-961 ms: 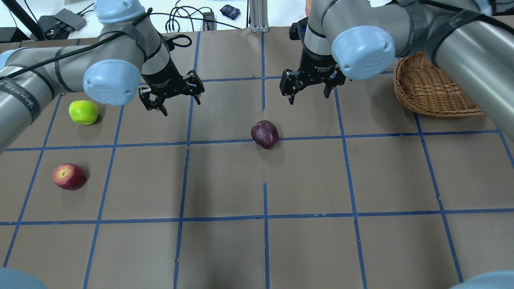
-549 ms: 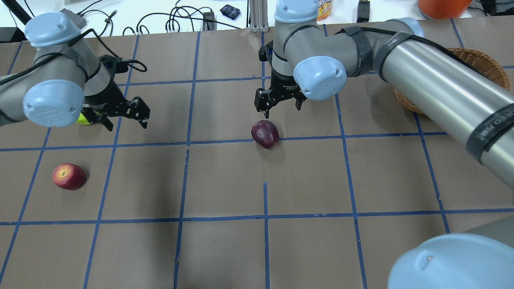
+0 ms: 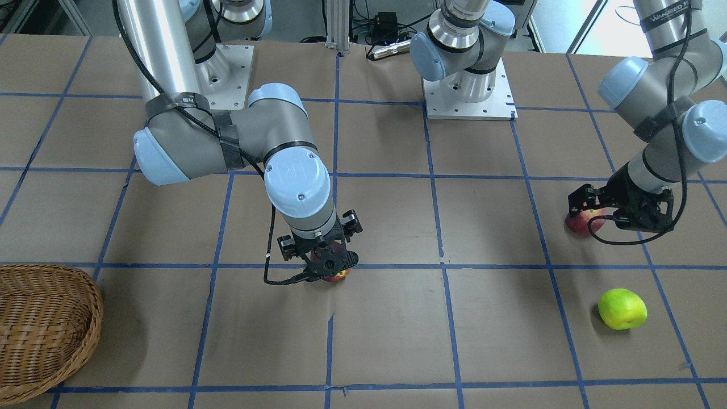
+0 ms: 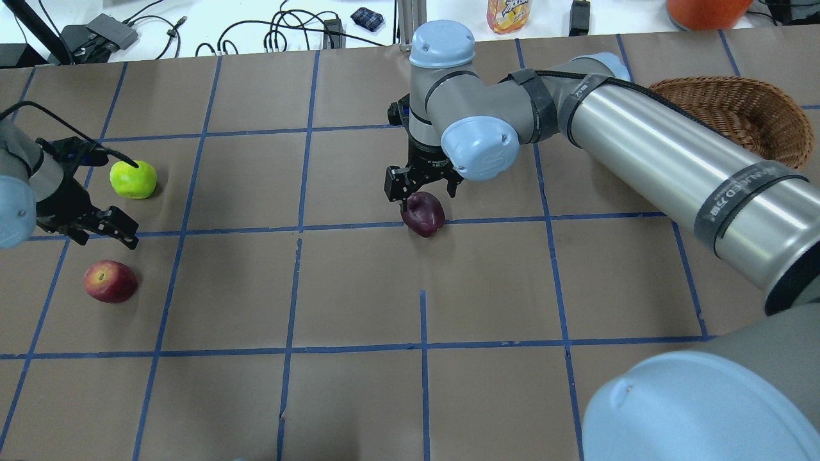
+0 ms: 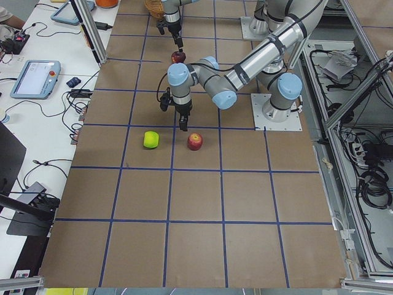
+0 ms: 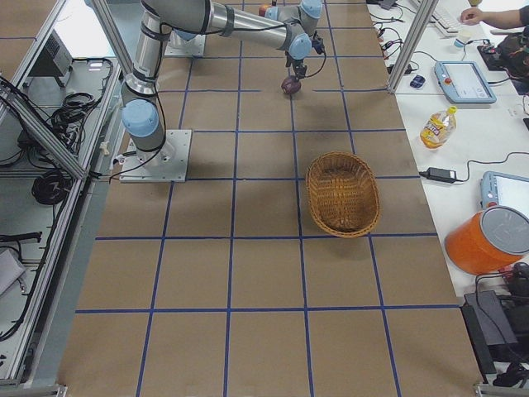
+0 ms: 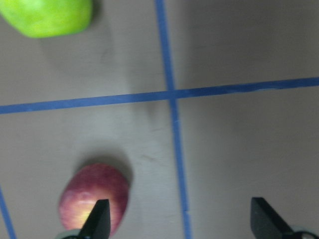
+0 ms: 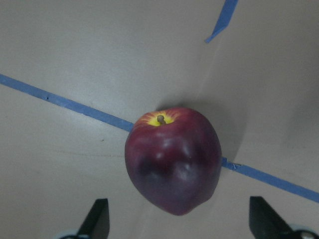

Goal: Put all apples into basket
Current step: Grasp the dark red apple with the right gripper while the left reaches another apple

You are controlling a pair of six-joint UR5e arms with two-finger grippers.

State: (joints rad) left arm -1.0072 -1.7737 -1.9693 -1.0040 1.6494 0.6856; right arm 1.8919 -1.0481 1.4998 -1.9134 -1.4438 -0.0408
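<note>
The dark maroon apple (image 4: pixel 423 214) lies on a blue tape line mid-table and fills the right wrist view (image 8: pixel 173 159). My right gripper (image 4: pixel 421 194) hangs just above it, open, its fingers (image 8: pixel 97 221) wide on both sides. The red apple (image 4: pixel 110 281) and the yellow-green apple (image 4: pixel 133 179) lie at the left. My left gripper (image 4: pixel 106 238) is open between them, above the table. In the left wrist view the red apple (image 7: pixel 94 199) sits by one fingertip, off centre. The wicker basket (image 4: pixel 737 112) stands empty at the far right.
The table is brown paper with a blue tape grid. My right arm's long link (image 4: pixel 672 160) stretches across the right half, in front of the basket. Cables, a bottle (image 4: pixel 506 14) and an orange container lie beyond the far edge.
My right gripper has moved left and down to just over the maroon apple. My left gripper has swung left past the green apple and nearer, to beside the red apple. The apples have not moved.
</note>
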